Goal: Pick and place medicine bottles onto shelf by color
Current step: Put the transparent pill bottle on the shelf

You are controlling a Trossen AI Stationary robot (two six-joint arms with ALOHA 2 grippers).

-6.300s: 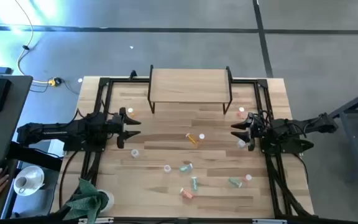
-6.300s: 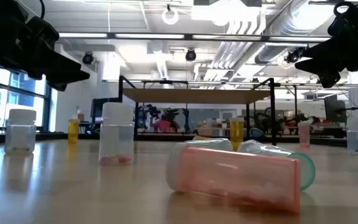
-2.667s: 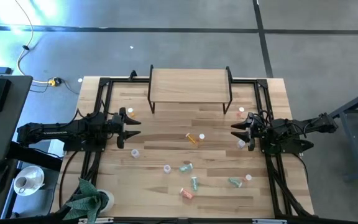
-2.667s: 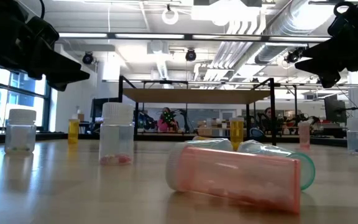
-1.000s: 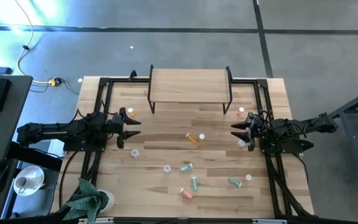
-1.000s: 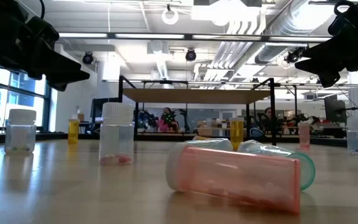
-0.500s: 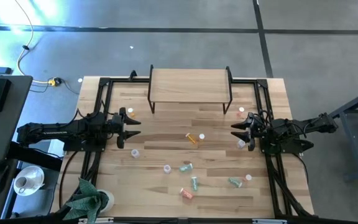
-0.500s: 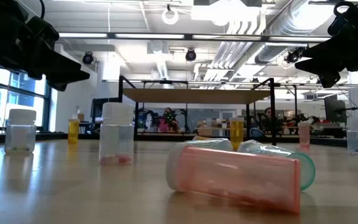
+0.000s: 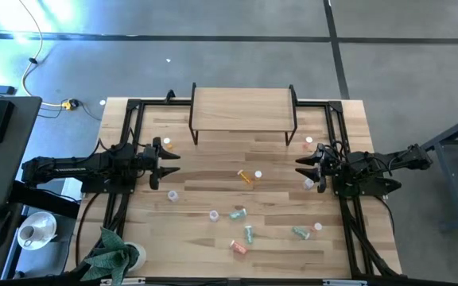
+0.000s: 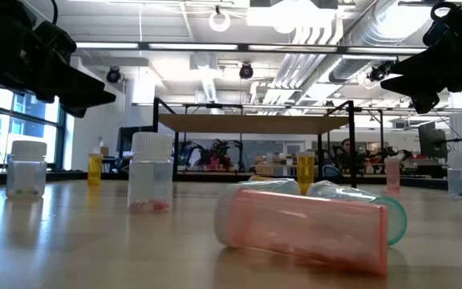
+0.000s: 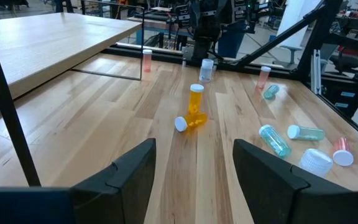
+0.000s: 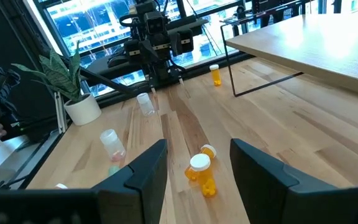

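Both sets of jaws stand partly open with nothing between them. Over on the left edge of the table the left gripper [image 9: 168,163] hangs above the boards, an upright orange bottle [image 9: 167,144] just beyond it and a clear bottle [image 9: 172,195] near it on the other side. Moving across, the shelf [image 9: 243,107] at the far middle carries nothing on its top yet, and the bottles lie scattered in front of it: a pair of orange ones [image 11: 194,107] touching, one upright and one tipped, then a clear one [image 9: 213,214], several green ones [image 9: 238,213] and a pink one [image 9: 238,247] on their sides (round things, free to roll). On the right the right gripper [image 9: 302,168] waits by a clear bottle [image 9: 309,184] and a pink one [image 9: 308,144]. My worry is a finger nudging a lying bottle so it rolls off, or clipping the shelf's thin black leg [image 9: 193,127] on the way in.
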